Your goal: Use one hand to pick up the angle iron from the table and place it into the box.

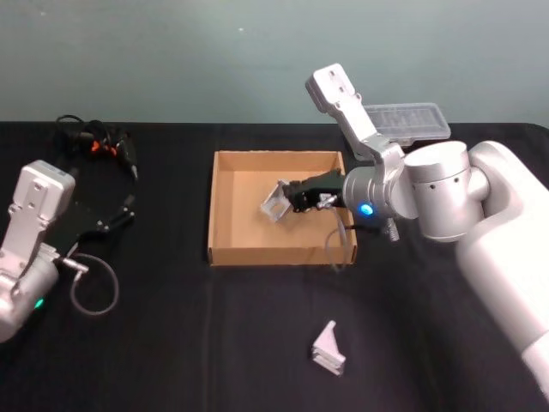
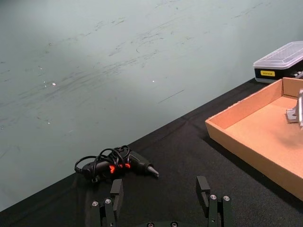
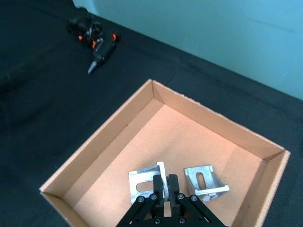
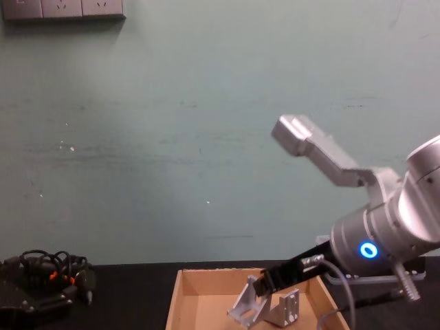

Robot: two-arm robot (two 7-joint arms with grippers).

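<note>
My right gripper (image 1: 292, 199) reaches over the tan cardboard box (image 1: 212, 206) and is shut on a silver angle iron (image 1: 275, 204). In the right wrist view its fingers (image 3: 165, 185) pinch that tilted angle iron (image 3: 143, 185) low inside the box (image 3: 94, 142). A second angle iron (image 3: 204, 179) rests on the box floor beside it. The chest view shows both, the held one (image 4: 246, 307) and the resting one (image 4: 287, 308). Another angle iron (image 1: 328, 350) lies on the black table in front of the box. My left gripper (image 2: 160, 189) is parked at the far left, open and holding nothing.
A clear-lidded plastic case (image 1: 407, 120) stands behind the box on the right. A black tool with tangled cables and orange marks (image 1: 99, 142) lies at the back left. A loose cable loops by my left arm (image 1: 94, 292).
</note>
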